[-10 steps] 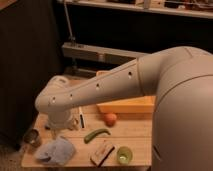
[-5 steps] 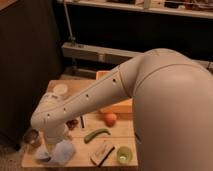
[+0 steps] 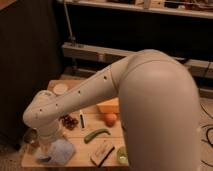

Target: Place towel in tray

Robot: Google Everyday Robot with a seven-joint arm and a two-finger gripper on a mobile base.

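A light blue towel [image 3: 59,152] lies crumpled at the front left corner of the wooden table [image 3: 80,145]. My gripper [image 3: 47,146] hangs from the white arm's wrist right at the towel's left side, low over the table; the wrist hides most of it. A deep yellow-orange tray [image 3: 109,106] lies at the back right of the table, partly hidden behind my arm, some way right of and behind the towel.
An orange [image 3: 110,119], a green pepper [image 3: 96,134], a black pen [image 3: 81,119], dark berries [image 3: 68,121], a metal cup [image 3: 31,139], a white bowl [image 3: 60,88], a brush-like item [image 3: 102,152] and a green object [image 3: 122,156] lie on the table.
My arm has swung down and to the left. The gripper has dropped from above the table's left middle to the towel at the front left corner.
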